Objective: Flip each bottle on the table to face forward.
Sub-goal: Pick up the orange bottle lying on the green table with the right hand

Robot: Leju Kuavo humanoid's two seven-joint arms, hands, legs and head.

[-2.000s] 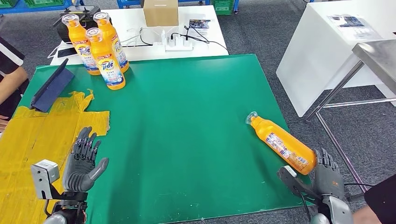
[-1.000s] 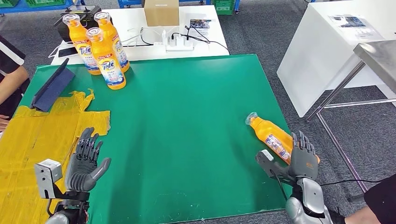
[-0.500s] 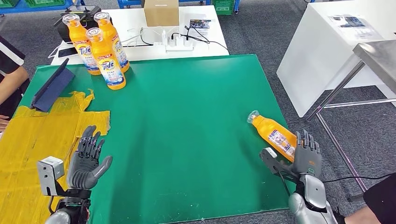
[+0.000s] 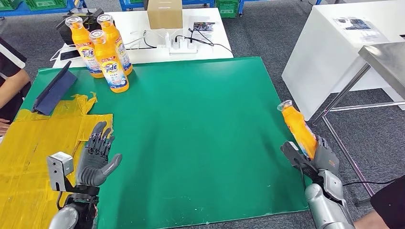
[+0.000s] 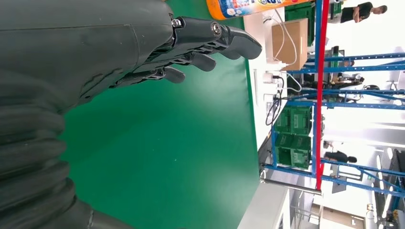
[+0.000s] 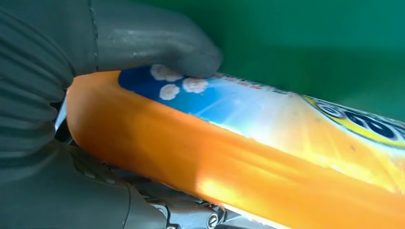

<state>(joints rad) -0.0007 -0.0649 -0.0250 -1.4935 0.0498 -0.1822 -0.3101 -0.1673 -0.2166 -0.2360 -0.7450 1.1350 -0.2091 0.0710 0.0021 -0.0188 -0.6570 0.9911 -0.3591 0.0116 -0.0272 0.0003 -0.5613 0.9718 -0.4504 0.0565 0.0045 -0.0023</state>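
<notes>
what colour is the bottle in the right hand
Orange plastic bottle with a blue and white label, clearest in the right wrist view.

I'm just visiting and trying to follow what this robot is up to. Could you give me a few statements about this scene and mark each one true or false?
1. The right hand grips an orange bottle. True.
2. That bottle lies flat on the green mat. False: it is lifted and tilted, cap end up, by the mat's right edge.
3. Three orange bottles stand upright at the mat's far left corner. True.
4. The left hand holds a bottle as well. False: it holds nothing, its fingers spread above the mat.
5. A cardboard box sits on the green mat. False: it is on the white table behind the mat.
</notes>
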